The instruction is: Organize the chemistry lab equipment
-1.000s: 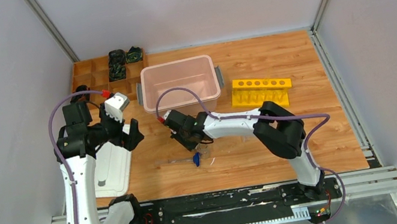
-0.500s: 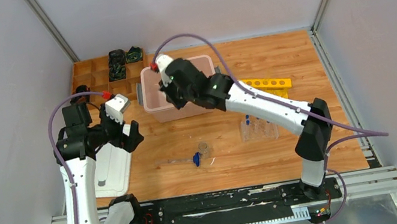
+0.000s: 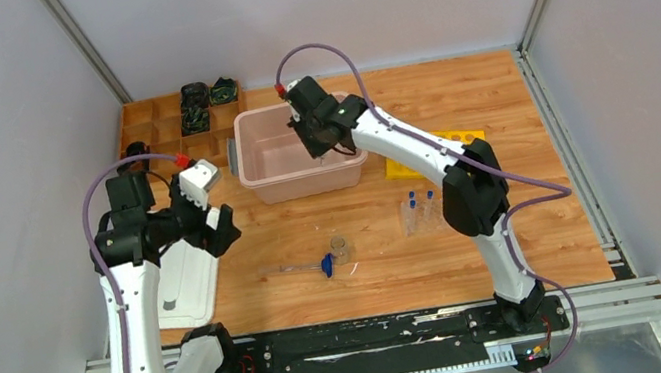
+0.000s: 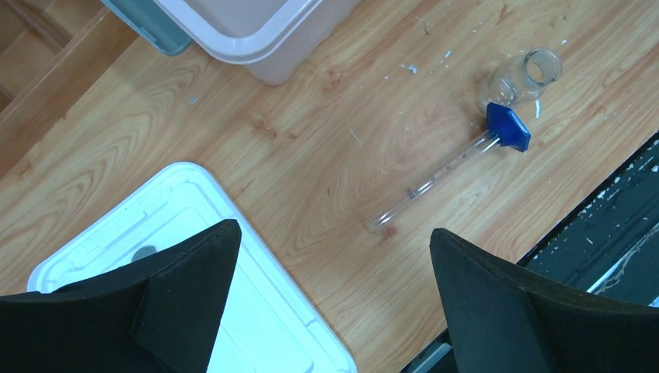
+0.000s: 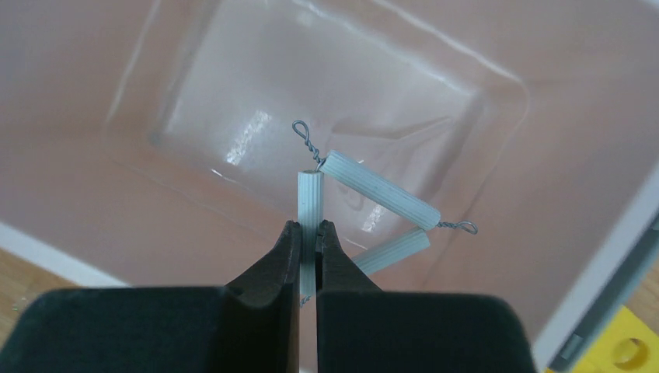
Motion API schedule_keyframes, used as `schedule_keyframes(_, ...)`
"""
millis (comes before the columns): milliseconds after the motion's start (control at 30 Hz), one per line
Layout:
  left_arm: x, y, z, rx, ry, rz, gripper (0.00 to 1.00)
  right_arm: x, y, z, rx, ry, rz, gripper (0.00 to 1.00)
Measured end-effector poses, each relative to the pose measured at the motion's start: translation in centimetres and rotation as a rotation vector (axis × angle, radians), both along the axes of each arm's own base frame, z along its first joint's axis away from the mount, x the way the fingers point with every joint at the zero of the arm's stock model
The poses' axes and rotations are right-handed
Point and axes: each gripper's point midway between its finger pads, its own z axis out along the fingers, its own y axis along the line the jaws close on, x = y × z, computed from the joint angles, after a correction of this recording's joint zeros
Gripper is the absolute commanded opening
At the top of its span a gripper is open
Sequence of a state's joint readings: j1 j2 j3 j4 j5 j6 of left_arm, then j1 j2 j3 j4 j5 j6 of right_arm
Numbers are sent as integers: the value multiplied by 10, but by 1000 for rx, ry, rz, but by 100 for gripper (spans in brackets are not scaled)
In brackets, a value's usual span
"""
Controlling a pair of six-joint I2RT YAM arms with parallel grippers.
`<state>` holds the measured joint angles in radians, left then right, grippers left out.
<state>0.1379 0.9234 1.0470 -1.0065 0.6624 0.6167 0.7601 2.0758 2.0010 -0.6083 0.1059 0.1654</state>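
Note:
My right gripper (image 5: 308, 227) is shut on one leg of the white triangle (image 5: 373, 190), a frame of three ribbed tubes on twisted wire, which hangs inside the pink bin (image 5: 93, 179). From above, that right gripper (image 3: 328, 149) points down into the bin (image 3: 265, 182). The blue-tipped thin rod (image 3: 305, 268) lies on the table beside a small clear glass bottle. Blue-capped clear tubes (image 3: 418, 202) stand in a clear tube rack to the right. My left gripper (image 3: 220, 229) hovers open above the white lid's right edge. The rod (image 4: 443, 175) lies ahead of its open fingertips (image 4: 330, 233).
A white lid (image 3: 183, 284) lies at the left. A wooden compartment tray (image 3: 156, 124) with dark items sits at the back left. A yellow rack (image 3: 462, 137) lies behind the right arm. Grey walls close in both sides, and a black rail runs along the near edge.
My right arm has swung from the table's middle up and back over the pink bin, carrying the white triangle. The tube rack is now uncovered. The left arm has barely moved.

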Motion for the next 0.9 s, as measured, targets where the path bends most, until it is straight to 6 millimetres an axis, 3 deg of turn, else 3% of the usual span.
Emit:
schedule_keyframes(100,-3,-2,-2,7,6,-22,98,-1,-1,-30,-47,54,-3,0)
schedule_keyframes(233,-10,-13,-8,36,13,-98,98,0,-2,-47,-70,84,-11,3)
schedule_keyframes(400,-31,-36,-36,110,62,-270,96,3,-7,-63,-87,118,-34,21)
schedule_keyframes(533,-43,-42,-57,172,108,-357,96,3,-9,-67,-80,134,-49,45)
schedule_keyframes(600,-49,-45,-68,203,132,-404,96,4,-9,-65,-70,137,-56,53)
schedule_keyframes(733,-56,-48,-85,261,175,-483,96,-1,-9,-50,-40,135,-52,59)
schedule_keyframes(833,-57,-49,-97,304,203,-537,96,-12,-15,-23,2,114,-49,60)
schedule_keyframes(900,-58,-50,-103,327,218,-571,95,-24,-23,8,51,84,-43,60)
